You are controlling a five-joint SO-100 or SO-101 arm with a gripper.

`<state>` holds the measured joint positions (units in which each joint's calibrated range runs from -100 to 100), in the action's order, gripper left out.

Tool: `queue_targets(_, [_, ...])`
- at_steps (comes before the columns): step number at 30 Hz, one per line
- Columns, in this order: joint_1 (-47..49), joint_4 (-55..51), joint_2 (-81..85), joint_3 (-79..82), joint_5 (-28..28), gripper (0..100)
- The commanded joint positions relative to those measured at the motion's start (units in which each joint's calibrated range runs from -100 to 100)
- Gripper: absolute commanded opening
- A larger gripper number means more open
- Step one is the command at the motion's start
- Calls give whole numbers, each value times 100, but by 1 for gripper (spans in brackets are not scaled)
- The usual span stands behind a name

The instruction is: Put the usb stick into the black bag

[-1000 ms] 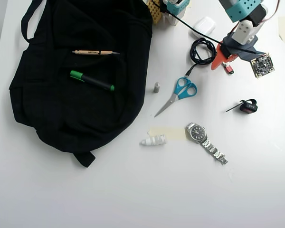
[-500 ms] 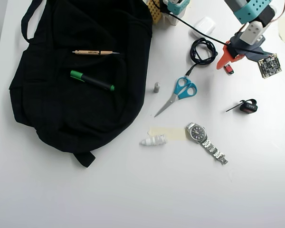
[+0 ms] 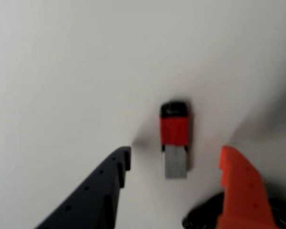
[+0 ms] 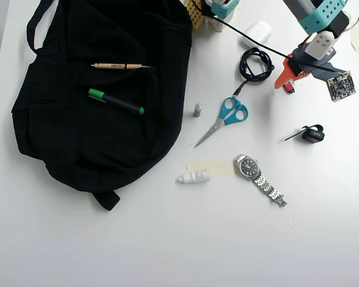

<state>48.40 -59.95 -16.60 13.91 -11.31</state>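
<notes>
Wrist view only: usb stick (image 3: 175, 140) between parted jaws.

In the overhead view the gripper (image 4: 289, 76) covers most of the usb stick (image 4: 289, 89), leaving only a small red end showing. The black bag (image 4: 102, 89) is cut off by the top edge. The wrist view is blurred, and its lower edge crops both fingers (image 3: 240, 191).

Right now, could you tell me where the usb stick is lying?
In the overhead view the usb stick lies on the table at upper right, between the open gripper fingers, right of the coiled black cable.
</notes>
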Motion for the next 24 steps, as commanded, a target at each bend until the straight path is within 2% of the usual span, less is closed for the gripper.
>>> queue_targets(1, [-9, -26, -232, -609, 14, 25])
queue_targets(14, [-1, -646, -730, -1310, -23, 24])
queue_targets(24, [-31, -568, -780, -1085, -13, 25])
